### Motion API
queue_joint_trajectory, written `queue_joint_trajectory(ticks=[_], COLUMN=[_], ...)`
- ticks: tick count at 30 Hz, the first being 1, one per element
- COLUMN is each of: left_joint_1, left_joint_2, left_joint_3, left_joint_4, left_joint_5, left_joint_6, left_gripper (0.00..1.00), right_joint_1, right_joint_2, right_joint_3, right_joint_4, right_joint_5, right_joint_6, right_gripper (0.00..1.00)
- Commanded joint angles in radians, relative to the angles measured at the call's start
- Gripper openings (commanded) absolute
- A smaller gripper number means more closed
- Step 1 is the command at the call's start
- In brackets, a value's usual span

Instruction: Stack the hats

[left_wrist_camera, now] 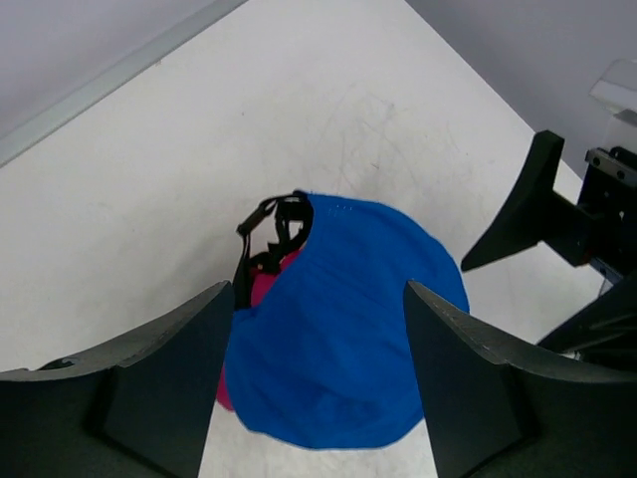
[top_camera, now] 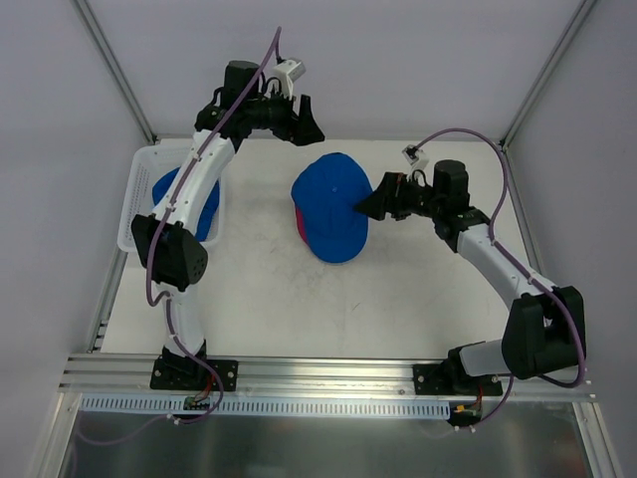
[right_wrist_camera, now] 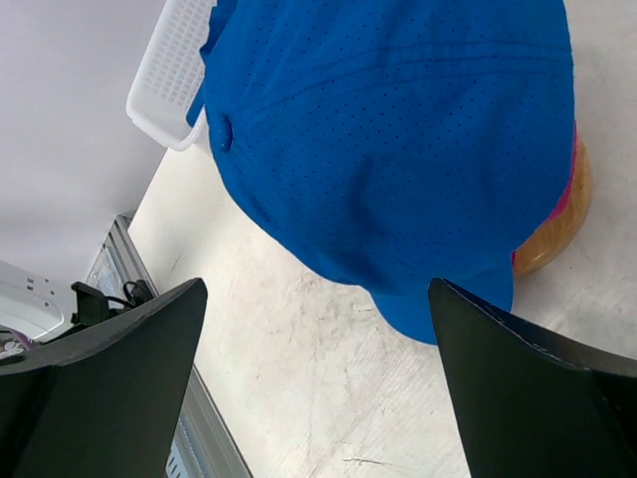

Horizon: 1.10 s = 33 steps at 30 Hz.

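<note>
A bright blue hat (top_camera: 333,204) lies in the middle of the table on top of a magenta-pink hat (top_camera: 297,225), of which only an edge shows. In the left wrist view the blue hat (left_wrist_camera: 343,319) covers the pink one (left_wrist_camera: 261,287), with a black back strap (left_wrist_camera: 267,234) showing. In the right wrist view the blue hat (right_wrist_camera: 398,129) fills the top. Another blue hat (top_camera: 167,185) lies in the basket. My left gripper (top_camera: 297,129) is open and empty, behind and above the stack. My right gripper (top_camera: 370,202) is open and empty, at the stack's right edge.
A white slatted basket (top_camera: 137,204) stands at the left, under my left arm; its corner shows in the right wrist view (right_wrist_camera: 171,75). A round tan wooden disc (right_wrist_camera: 562,214) sits under the stacked hats. Grey walls and metal frame posts close in the table.
</note>
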<state>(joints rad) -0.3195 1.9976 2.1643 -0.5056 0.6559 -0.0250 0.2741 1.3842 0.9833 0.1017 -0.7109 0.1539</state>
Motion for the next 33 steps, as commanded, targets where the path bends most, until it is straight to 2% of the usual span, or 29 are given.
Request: queue_joint_trajectory(ticks=[1, 3, 4, 6, 9, 14, 17, 22, 33], left_joint_1=[0.104, 0.169, 0.230, 0.285, 0.384, 0.482, 0.534, 0.540, 0.539], left_joint_2=[-0.051, -0.118, -0.152, -0.245, -0.327, -0.376, -0.333, -0.197, 0.118], left_joint_3=[-0.058, -0.099, -0.159, -0.214, -0.288, -0.464, -0.500, -0.495, -0.311], left_joint_4=[-0.008, -0.010, -0.014, -0.059, -0.175, -0.217, -0.218, -0.215, -0.208], left_joint_5=[0.091, 0.103, 0.090, 0.064, -0.036, -0.254, -0.291, -0.397, -0.495], left_joint_6=[-0.093, -0.125, -0.115, -0.041, 0.081, 0.230, 0.240, 0.254, 0.313], left_gripper=[0.69, 0.67, 0.67, 0.68, 0.68, 0.67, 0.64, 0.61, 0.54], right_joint_1=[-0.010, -0.010, -0.013, -0.012, -0.015, -0.019, -0.024, -0.029, -0.035], right_joint_2=[-0.060, -0.071, -0.077, -0.085, -0.106, -0.103, -0.086, -0.062, -0.030], right_joint_3=[0.028, 0.069, 0.086, 0.118, 0.143, 0.163, 0.167, 0.181, 0.192], right_joint_4=[-0.035, -0.085, -0.156, -0.226, -0.307, -0.384, -0.398, -0.395, -0.396], right_joint_5=[0.017, 0.054, 0.070, 0.126, 0.194, 0.218, 0.220, 0.218, 0.199], right_joint_6=[-0.034, -0.080, -0.100, -0.172, -0.255, -0.312, -0.312, -0.309, -0.298], right_gripper=[1.00, 1.00, 1.00, 1.00, 1.00, 1.00, 1.00, 1.00, 1.00])
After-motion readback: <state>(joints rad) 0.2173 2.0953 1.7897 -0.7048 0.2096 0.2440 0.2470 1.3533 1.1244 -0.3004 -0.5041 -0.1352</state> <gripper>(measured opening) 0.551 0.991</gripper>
